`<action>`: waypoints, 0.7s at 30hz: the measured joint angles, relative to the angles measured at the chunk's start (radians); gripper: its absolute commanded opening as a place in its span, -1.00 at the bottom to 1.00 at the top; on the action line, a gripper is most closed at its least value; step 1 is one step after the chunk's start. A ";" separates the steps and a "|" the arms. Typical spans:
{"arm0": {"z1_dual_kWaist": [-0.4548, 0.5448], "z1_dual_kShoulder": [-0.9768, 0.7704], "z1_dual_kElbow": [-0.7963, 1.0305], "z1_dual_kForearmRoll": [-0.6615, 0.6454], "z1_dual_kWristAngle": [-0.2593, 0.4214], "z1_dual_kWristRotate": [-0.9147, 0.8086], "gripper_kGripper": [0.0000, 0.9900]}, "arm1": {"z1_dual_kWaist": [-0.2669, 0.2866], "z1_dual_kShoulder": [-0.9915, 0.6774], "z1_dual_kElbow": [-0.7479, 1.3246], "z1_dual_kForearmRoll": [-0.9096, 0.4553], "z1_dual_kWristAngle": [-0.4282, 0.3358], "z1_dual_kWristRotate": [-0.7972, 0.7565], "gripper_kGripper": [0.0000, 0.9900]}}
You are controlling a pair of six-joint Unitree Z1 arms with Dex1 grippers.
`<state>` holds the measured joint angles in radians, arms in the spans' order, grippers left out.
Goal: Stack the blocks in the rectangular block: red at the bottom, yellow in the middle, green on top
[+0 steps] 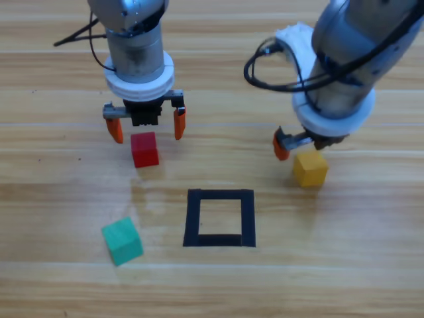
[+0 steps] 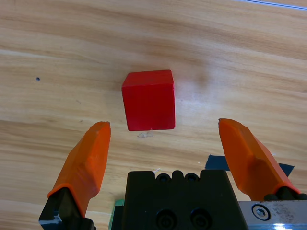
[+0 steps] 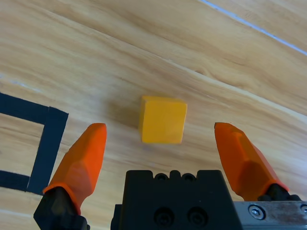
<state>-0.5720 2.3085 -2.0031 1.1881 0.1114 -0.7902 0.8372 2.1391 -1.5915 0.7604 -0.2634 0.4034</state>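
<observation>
A plain red cube (image 1: 144,149) sits between the wide-open left gripper (image 1: 146,126), a yellow cube (image 1: 310,168) under the open right gripper (image 1: 301,147), both outside the tape frame (image 1: 219,217), nothing held.

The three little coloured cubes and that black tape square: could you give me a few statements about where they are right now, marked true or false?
1. The small matte red cube sits inside the black tape frame. False: it lies outside, on the wooden table.
2. The left end effector is open above the red cube. True.
3. The small yellow cube is gripped by the right end effector. False: the jaws are open, not touching.
4. The teal-green cube lies apart from both arms. True.
</observation>
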 measured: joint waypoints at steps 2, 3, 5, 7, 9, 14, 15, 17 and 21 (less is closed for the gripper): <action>0.000 0.001 0.001 0.000 -0.003 -0.016 0.94 | -0.004 0.016 0.000 0.000 0.001 0.013 1.00; 0.000 0.002 0.001 0.000 -0.004 -0.020 0.94 | -0.007 0.018 0.000 0.000 0.001 0.023 1.00; 0.000 0.012 0.001 0.000 -0.004 -0.027 0.94 | -0.011 0.021 0.000 0.000 0.001 0.029 1.00; 0.000 0.033 0.001 0.000 -0.004 -0.036 0.94 | -0.016 0.026 0.000 0.000 0.001 0.032 0.99; 0.000 0.057 0.001 -0.001 -0.005 -0.043 0.94 | -0.024 0.038 -0.001 0.000 0.001 0.035 0.99; 0.006 0.091 -0.001 -0.021 -0.016 -0.058 0.88 | -0.045 0.060 -0.001 0.000 0.007 0.046 0.88; 0.007 0.091 0.000 -0.023 -0.019 -0.058 0.83 | -0.047 0.061 -0.003 0.000 0.007 0.049 0.83; 0.012 0.091 0.002 -0.034 -0.025 -0.058 0.71 | -0.052 0.062 -0.011 0.000 0.015 0.053 0.65; 0.021 0.072 0.058 -0.112 -0.037 -0.058 0.46 | -0.060 0.070 -0.015 0.000 0.060 0.054 0.16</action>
<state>-0.5513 2.3804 -1.9450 1.0757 0.0745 -0.8485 0.7767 2.2087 -1.6068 0.7604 -0.2035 0.4571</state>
